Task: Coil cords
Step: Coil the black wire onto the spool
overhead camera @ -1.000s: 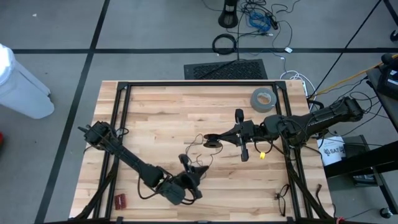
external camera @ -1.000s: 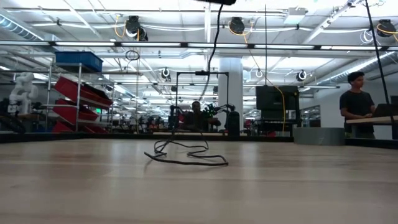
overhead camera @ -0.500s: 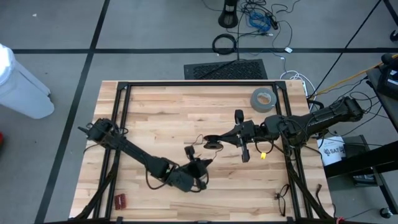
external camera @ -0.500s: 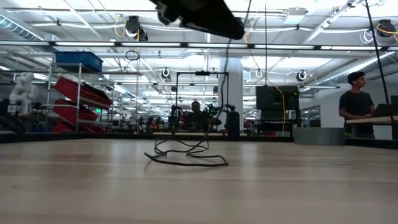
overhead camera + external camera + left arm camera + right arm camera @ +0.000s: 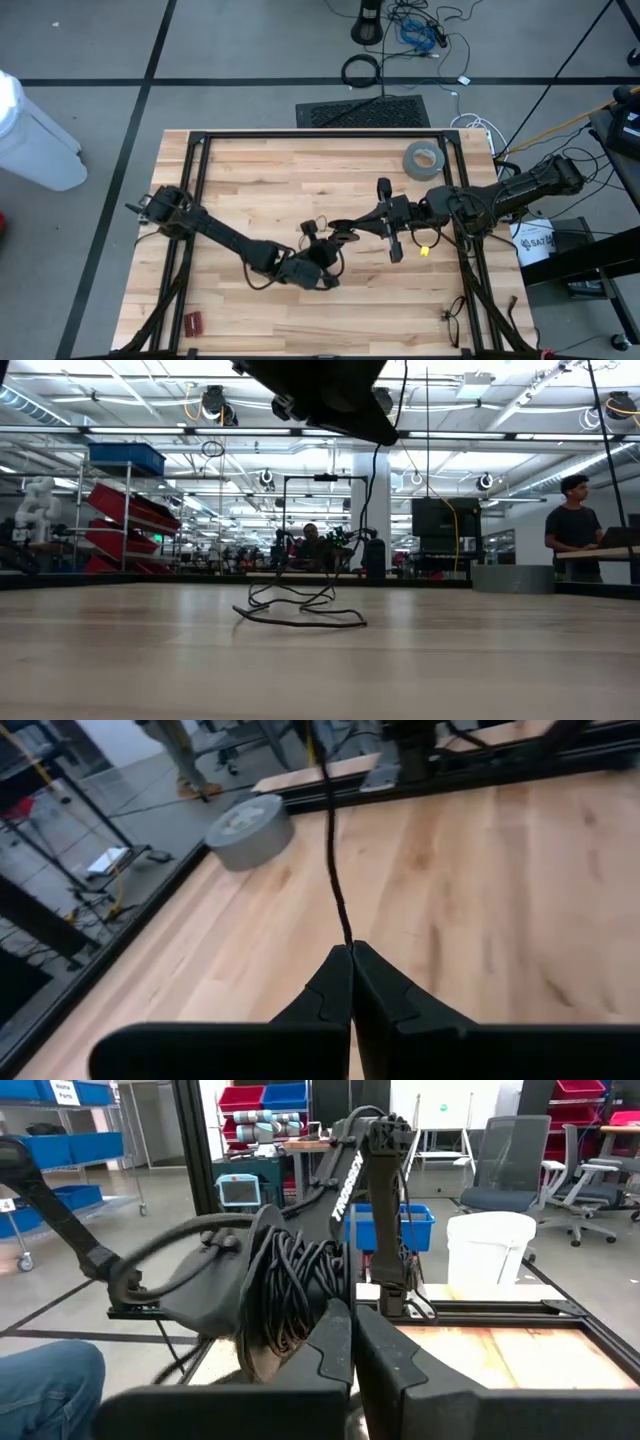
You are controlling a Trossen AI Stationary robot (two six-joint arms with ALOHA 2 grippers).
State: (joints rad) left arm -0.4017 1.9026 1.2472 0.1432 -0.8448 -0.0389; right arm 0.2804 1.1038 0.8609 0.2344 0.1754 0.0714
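Observation:
The cord is a thin black wire. Some of its loose loops (image 5: 300,610) lie on the wooden table near the middle (image 5: 320,222). One strand (image 5: 335,870) runs up from the table to my left gripper (image 5: 351,952), which is shut on it just above the table's middle (image 5: 322,243). My right gripper (image 5: 352,1325) reaches in level from the table's right and is shut at a small coiled bundle of the cord (image 5: 290,1285), which also shows from above (image 5: 343,230). My left gripper pinches one strand of the cord (image 5: 347,938) between its two fingertips, coming at a slant from the table's near left. The strand runs straight away from the tips, off the table. My right gripper is shut at the coiled bundle's edge (image 5: 325,1315), level from the table's right. Its own fingers hide the place of contact. The bundle hangs clear of the table.
A grey tape roll (image 5: 422,160) lies at the far right of the table. A small red object (image 5: 192,322) sits near the near left corner, and a yellow piece (image 5: 422,249) under the right arm. A person (image 5: 575,520) stands far behind the table.
My left gripper, staying shut on the strand, has swung toward the table's far right, closer to my right gripper. The strand up from the table has followed it, and the loops on the table have shifted a little.

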